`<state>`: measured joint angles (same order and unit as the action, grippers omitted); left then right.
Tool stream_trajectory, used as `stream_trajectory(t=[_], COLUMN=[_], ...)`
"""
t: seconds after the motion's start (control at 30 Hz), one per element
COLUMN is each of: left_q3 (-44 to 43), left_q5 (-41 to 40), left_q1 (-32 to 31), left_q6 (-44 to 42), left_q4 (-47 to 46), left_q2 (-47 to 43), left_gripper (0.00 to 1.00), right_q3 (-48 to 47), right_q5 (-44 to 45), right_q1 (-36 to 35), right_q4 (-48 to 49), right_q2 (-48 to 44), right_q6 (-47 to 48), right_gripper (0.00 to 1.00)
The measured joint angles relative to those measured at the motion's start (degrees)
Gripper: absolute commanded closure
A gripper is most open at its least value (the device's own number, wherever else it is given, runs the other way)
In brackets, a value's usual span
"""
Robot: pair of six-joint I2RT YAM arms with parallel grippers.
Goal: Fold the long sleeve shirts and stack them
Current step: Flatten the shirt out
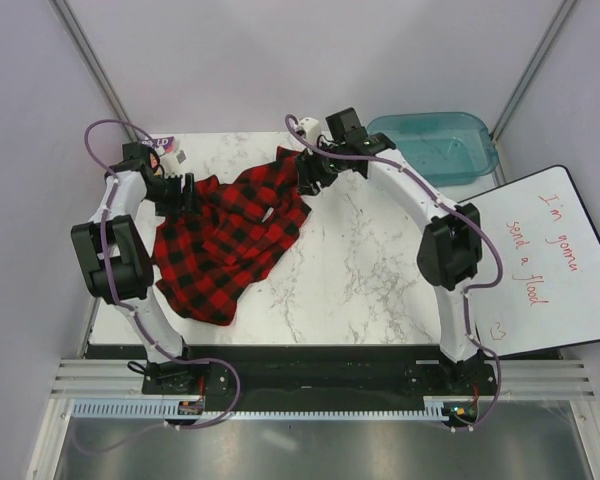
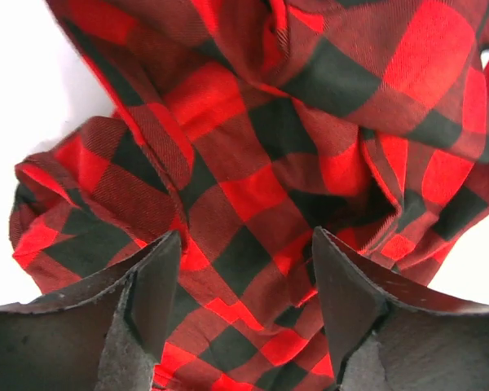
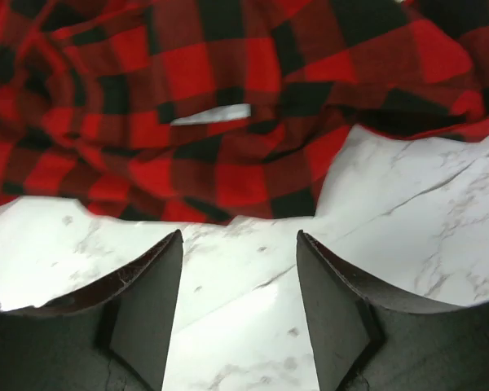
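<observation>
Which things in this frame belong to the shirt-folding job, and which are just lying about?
Job: plaid shirt, crumpled on the marble table.
Lying about: teal bin; whiteboard with red handwriting; small printed item at the far left corner.

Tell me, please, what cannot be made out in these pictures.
- Top view: the fingertips of the left gripper hide under its wrist; contact with the shirt is unclear.
- Top view: a small object at the far left corner is partly covered by the left arm.
- Right wrist view: the white patch on the shirt is creased and unreadable.
- Left wrist view: the shirt runs past the picture edges; sleeves cannot be traced.
</observation>
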<state>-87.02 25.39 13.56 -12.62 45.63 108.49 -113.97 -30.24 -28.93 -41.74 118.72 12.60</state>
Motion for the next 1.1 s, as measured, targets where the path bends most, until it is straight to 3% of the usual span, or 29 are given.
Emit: stream_trajectory(t=[0.17,0.33,0.53,0.7,0.9,1.1], left_q3=[2.5,6.4,8.2,8.0,2.6,-1.5], left_q5=[0.1,0.2,0.3,4.7,6.4,1.6], left_q1=[0.0,0.1,0.1,-0.3,-8.5,-17.8], left_q6=[-3.5,-7.5,-9.5,-10.2,-10.0,-8.5], left_q4=[1.2,2.5,3.5,4.3,2.5,-1.5], left_q2=[-2.6,-7.6,-8.9,-9.0,-6.7,-0.5], left_gripper=[0.25,0.25,0.21,0.17,0.15,0.15], right_q3=[-7.1,-7.6,-7.8,-4.8,-3.9,-8.5], right_q5=[8.9,15.4,17.5,19.0,20.1,19.2], right_q1=[-1.1,-2.1,-1.0,0.7,2.9,4.6], right_q4=[5.4,10.1,18.8,30.8,39.3,43.1], right_q2=[11.3,18.0,20.4,19.3,19.0,21.8], right_q6=[-2.0,-4.2,-10.3,-14.6,-17.3,-21.5], right_gripper=[0.32,0.30,0.28,0.21,0.14,0.14])
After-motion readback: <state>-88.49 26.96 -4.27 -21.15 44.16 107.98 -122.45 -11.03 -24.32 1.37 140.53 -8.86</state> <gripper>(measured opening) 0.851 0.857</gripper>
